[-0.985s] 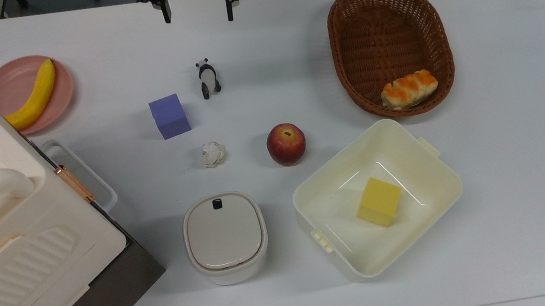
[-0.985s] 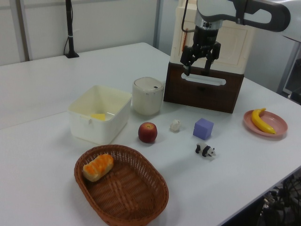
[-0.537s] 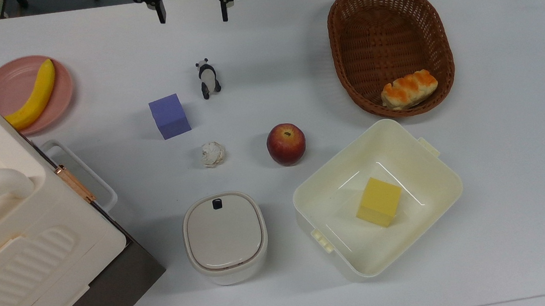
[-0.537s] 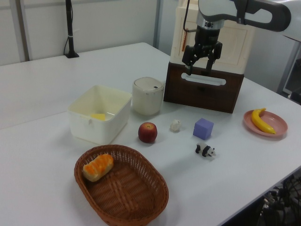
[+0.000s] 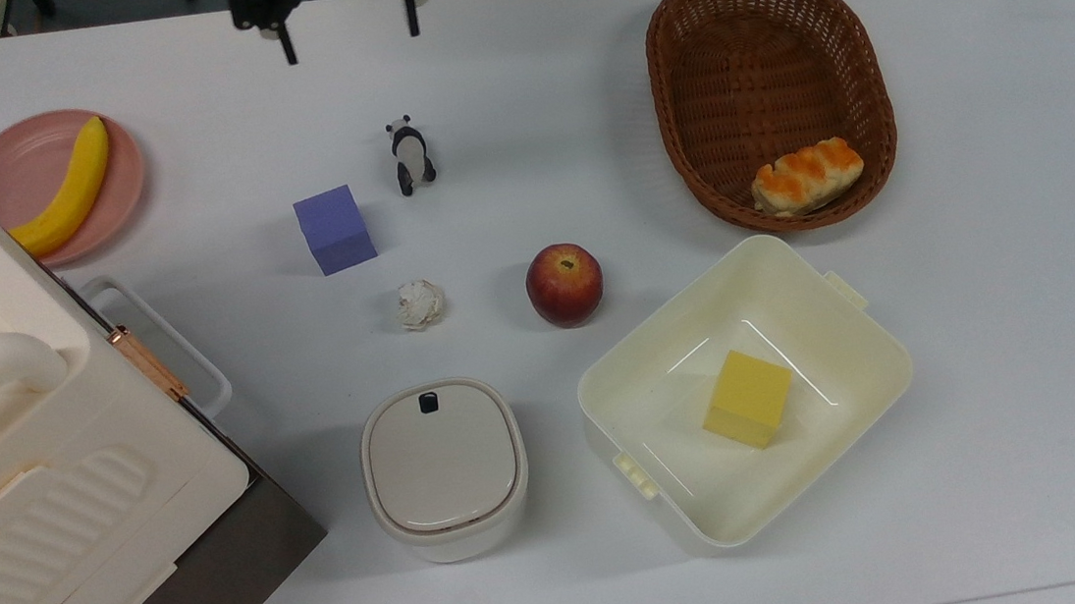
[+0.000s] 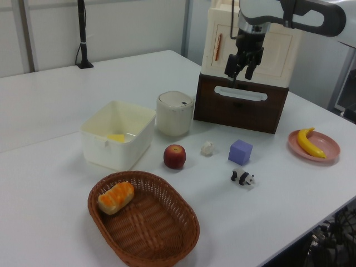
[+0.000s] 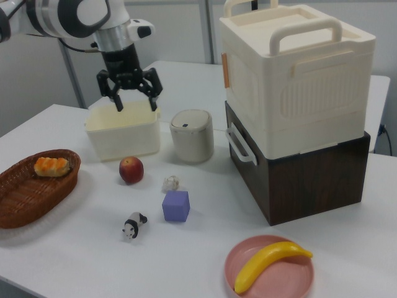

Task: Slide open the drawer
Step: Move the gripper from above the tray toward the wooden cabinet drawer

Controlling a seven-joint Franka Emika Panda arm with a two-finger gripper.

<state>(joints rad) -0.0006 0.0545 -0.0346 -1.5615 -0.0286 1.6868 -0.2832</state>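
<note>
Mostly my arm is cut off: in the top view just my gripper [image 5: 346, 32] pokes in at the upper edge, above the bare white table [image 5: 516, 77]. The cream cabinet [image 7: 291, 74] sits on the dark brown box that holds the drawer [image 6: 241, 105], and from the top view it covers nearly all of that box, leaving the white handle [image 5: 162, 343] sticking out at the top view's left. The drawer is shut, its front flush with the box, at the back of the table in the left view. The square cream tub [image 5: 748, 390] hides most of its yellow block [image 6: 117, 137] in the left view, where I see just a sliver. The brown basket [image 5: 769, 92] holds a bread roll [image 5: 806, 175]; the banana [image 5: 63, 190] lies on a pink plate [image 5: 12, 165].

My fingers [image 7: 118, 99] stand wide apart, gripping nothing, hanging in the air in front of the cabinet in the left view, just above the handle but not touching it.

Compared with a second ago, my gripper has shifted toward the top view's left and turned a little. Nothing on the table has moved.
</note>
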